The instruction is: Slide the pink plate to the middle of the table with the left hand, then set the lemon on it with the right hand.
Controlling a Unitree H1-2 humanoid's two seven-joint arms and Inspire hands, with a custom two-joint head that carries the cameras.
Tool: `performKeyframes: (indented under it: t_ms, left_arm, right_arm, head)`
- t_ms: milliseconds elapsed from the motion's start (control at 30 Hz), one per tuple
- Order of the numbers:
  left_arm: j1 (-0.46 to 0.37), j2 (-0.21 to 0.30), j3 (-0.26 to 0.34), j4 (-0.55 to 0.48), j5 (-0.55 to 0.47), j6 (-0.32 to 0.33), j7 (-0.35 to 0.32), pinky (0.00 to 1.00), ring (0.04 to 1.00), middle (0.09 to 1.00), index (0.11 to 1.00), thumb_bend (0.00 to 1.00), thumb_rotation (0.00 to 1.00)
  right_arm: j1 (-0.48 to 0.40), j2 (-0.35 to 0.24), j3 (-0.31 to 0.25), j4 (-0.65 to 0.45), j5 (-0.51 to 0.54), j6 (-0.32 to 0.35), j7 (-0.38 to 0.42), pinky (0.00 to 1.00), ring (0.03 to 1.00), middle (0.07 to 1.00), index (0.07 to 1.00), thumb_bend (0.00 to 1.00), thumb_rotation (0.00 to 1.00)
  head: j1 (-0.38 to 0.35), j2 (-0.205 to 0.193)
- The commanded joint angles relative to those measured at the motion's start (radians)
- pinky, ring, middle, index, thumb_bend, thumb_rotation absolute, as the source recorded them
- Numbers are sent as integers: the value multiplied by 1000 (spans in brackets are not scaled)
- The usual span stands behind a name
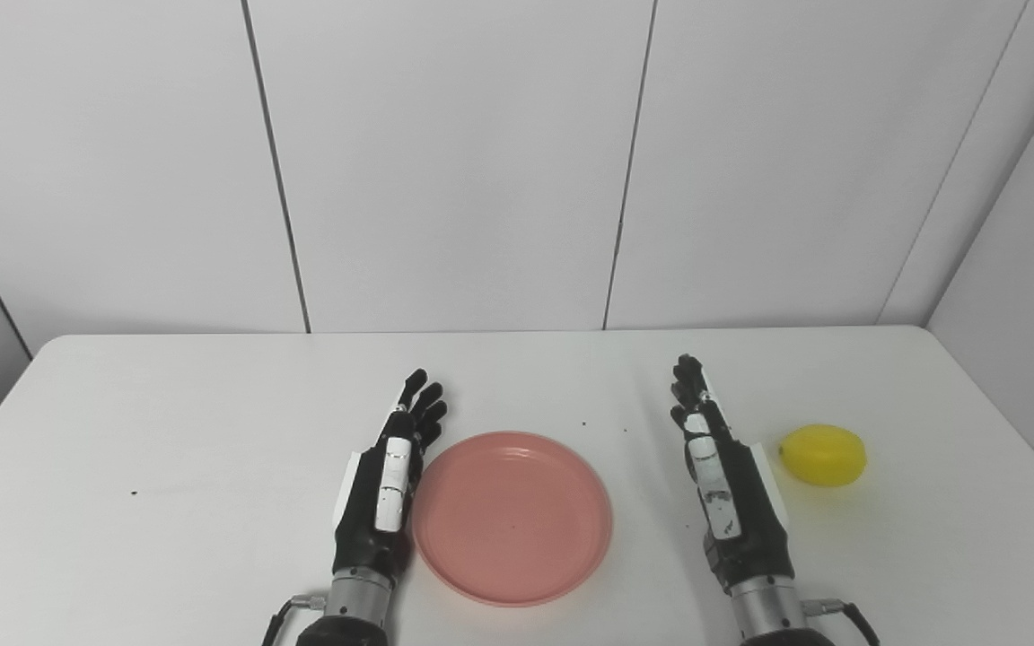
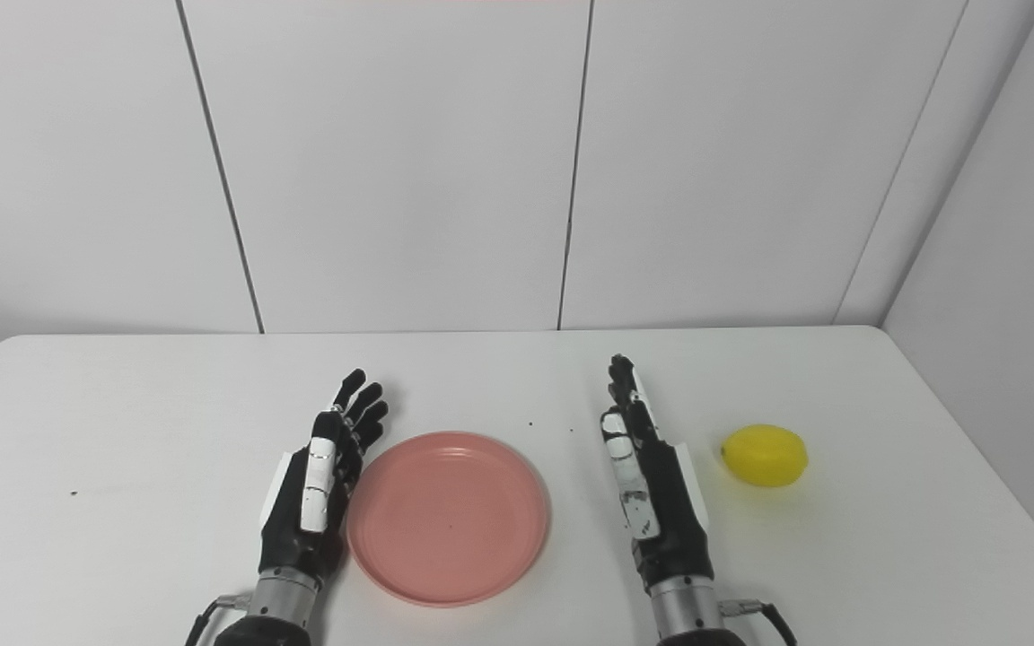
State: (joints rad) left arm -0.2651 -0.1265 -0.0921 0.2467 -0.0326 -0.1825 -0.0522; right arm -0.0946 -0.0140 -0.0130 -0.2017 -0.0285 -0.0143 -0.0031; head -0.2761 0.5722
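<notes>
Lemon lying on the white table, well to the right of the pink plate, just beside the right hand on its outer side and apart from it. Plate sitting near the table's front edge, between the two hands but nearer the left, empty. Left hand set edge-on against the plate's left rim, touching or very nearly so, fingers extended and apart, holding nothing. Right hand likewise edge-on, fingers straight and spread forward, holding nothing, standing between plate and lemon.

Probably light and stiff, the plate, likely plastic with a low raised rim; likely to slide easily on the smooth tabletop, so best pushed at the rim rather than lifted. Judged already close to the middle. Lemon small, rounded, smooth-skinned and glossy; apt to roll if nudged, so best taken around its middle with fingers on one side and thumb on the other. Hardly fragile either way.

No brand, label or readable writing seen anywhere, only a few dark specks on the table around the plate.
</notes>
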Motion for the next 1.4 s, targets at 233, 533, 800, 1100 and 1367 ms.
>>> performKeyframes:
  t_ms: [233, 533, 800, 1100, 1367]
  left_arm:
    - [20, 17, -3, 63, 31, -47, 2, 955, 929, 933, 930, 785, 1000]
    - [22, 22, -5, 55, 37, -37, 2, 951, 930, 933, 932, 779, 1000]
    - [23, 28, -2, 58, 38, -35, 4, 943, 929, 934, 934, 780, 1000]
    - [25, 31, -1, 47, 40, -15, 9, 941, 927, 933, 937, 778, 1000]
    - [26, 34, 7, 34, 35, -2, 2, 951, 934, 935, 941, 759, 1000]
  right_arm:
    - [-20, -5, -28, -160, -37, 60, -33, 1000, 1000, 977, 966, 739, 1000]
    - [-27, -14, -80, -225, -39, 94, -52, 1000, 1000, 961, 954, 766, 1000]
    - [-24, -27, -102, -220, -50, 60, -67, 1000, 1000, 962, 957, 740, 1000]
    - [-25, -69, -135, -208, -87, 38, -74, 1000, 997, 970, 975, 740, 1000]
    - [-35, -77, -155, -210, -142, 63, -110, 1000, 971, 949, 952, 691, 945]
  head:
    - [-5, 6]
    - [-8, 8]
    - [-10, 12]
    - [-17, 13]
    - [-32, 17]
